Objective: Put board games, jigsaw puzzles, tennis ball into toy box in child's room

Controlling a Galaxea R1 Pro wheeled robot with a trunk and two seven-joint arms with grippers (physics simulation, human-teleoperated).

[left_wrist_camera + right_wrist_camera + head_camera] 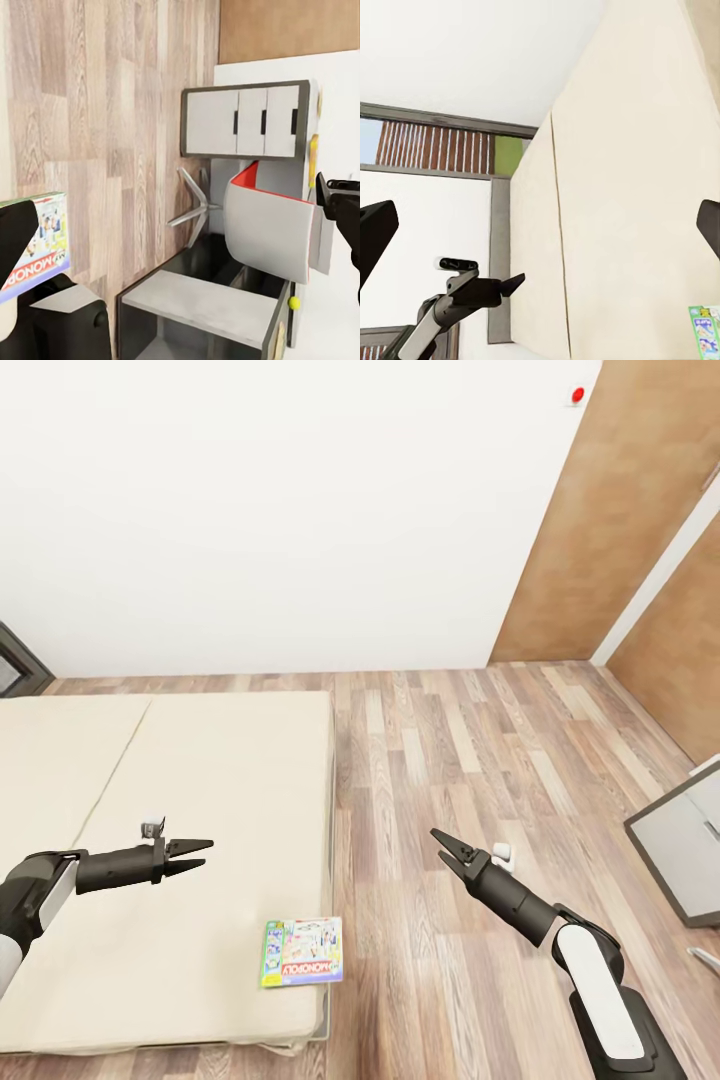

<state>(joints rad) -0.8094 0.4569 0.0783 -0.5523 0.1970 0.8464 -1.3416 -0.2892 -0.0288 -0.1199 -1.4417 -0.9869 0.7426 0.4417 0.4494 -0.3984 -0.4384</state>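
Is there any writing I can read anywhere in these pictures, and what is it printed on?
"MONOPOLY": on the board game box lying near the corner of the bed, upside down in the head view; also legible in the left wrist view.
The smaller print on the box cover is too blurred to read.

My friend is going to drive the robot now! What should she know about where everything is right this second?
Left gripper: open, empty, held above the large beige-sheeted bed.
Right gripper: open, empty, held over the wood-plank floor beside the bed.
One colourful flat Monopoly board game box lies near the bed's edge, between the two grippers.
Done: nothing is picked up here.
Left: grab this game, likely with the left gripper, then find the other toys and the toy box elsewhere.
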